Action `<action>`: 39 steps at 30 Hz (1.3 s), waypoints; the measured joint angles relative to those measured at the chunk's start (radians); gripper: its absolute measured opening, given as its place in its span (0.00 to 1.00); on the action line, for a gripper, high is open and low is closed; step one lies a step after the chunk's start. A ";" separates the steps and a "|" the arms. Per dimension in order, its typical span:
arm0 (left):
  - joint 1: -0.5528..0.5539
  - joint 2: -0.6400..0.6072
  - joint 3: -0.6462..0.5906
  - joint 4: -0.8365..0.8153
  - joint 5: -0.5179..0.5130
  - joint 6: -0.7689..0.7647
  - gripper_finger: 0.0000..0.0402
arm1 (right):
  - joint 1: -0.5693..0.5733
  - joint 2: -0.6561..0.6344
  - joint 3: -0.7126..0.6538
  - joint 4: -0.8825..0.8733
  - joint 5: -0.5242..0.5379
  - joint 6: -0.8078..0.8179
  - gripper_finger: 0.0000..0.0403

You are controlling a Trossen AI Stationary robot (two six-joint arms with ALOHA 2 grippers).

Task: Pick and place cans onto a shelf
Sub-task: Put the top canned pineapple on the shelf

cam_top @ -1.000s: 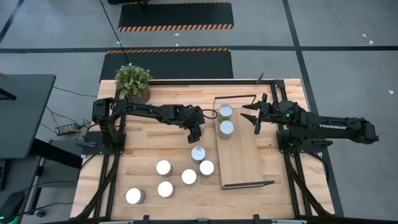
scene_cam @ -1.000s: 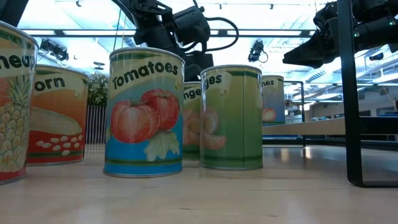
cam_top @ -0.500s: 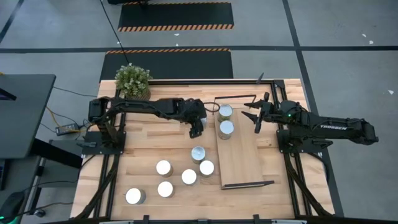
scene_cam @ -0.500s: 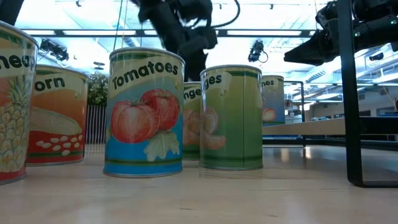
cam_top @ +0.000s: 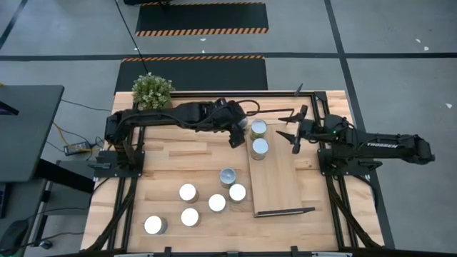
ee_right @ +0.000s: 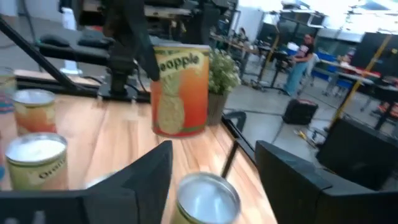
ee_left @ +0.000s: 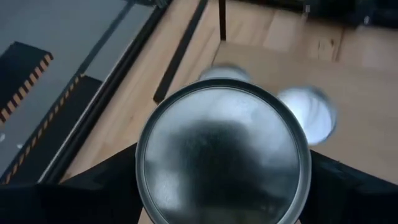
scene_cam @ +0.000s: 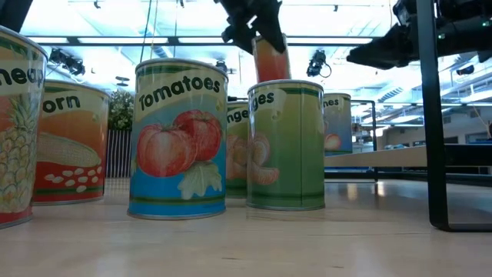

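1. Orange-labelled tin: I have the held can (ee_right: 180, 90) clamped in the left gripper (cam_top: 235, 133), lifted clear of the tabletop (cam_top: 171, 164). The right wrist view shows a pineapple label on it and dark fingers down one side.
2. I read this as the carry stage: the can hangs just beside the shelf (cam_top: 278, 182), at its far end by the black wire frame (cam_top: 270, 112), so it can come down next to what already stands there.
3. Two shelved cans (cam_top: 258, 128) sit close together on that far end of the board. The left wrist view looks down on the held can's silver top (ee_left: 222, 152), with those two blurred tops just past it.
4. The left gripper's fingers show on both sides of the can in that view, and the can is off the table, so I judge the grip firm.
5. The right gripper (cam_top: 289, 133) waits over the shelf's opposite edge, fingers spread apart and holding nothing.
6. Six loose cans (cam_top: 188, 193) are on the table, well apart from both grippers; a potted plant (cam_top: 152, 91) stands at the back corner.
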 joint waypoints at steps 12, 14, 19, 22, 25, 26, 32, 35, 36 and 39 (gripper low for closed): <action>-0.016 0.002 0.007 0.084 -0.034 -0.077 0.79 | 0.086 0.291 0.114 0.131 -0.006 -0.001 0.83; -0.016 0.002 0.007 0.093 -0.033 -0.078 0.79 | 0.093 0.349 0.153 0.131 -0.005 -0.011 0.85; -0.017 0.002 0.007 0.111 -0.032 -0.078 0.79 | 0.095 0.474 0.238 0.131 0.045 -0.048 0.89; -0.021 0.002 0.007 0.117 -0.033 -0.078 0.79 | 0.095 0.532 0.283 0.136 0.054 -0.052 0.91; -0.023 0.002 0.007 0.115 -0.032 -0.078 0.79 | 0.095 0.578 0.326 0.140 0.076 -0.053 0.92; -0.023 0.002 0.007 0.115 -0.033 -0.078 0.79 | 0.095 0.592 0.336 0.141 0.076 -0.053 0.93; -0.031 0.002 0.007 0.117 -0.034 -0.072 0.79 | 0.094 0.661 0.366 0.190 0.076 -0.065 0.91; -0.032 0.002 0.007 0.112 -0.032 -0.065 0.80 | 0.088 0.684 0.370 0.207 0.055 -0.068 0.88; -0.032 0.002 0.007 0.109 -0.032 -0.065 0.80 | 0.085 0.691 0.370 0.216 0.051 -0.068 0.86; -0.030 0.002 0.006 0.103 -0.028 -0.058 0.80 | 0.072 0.705 0.371 0.230 0.047 -0.068 0.81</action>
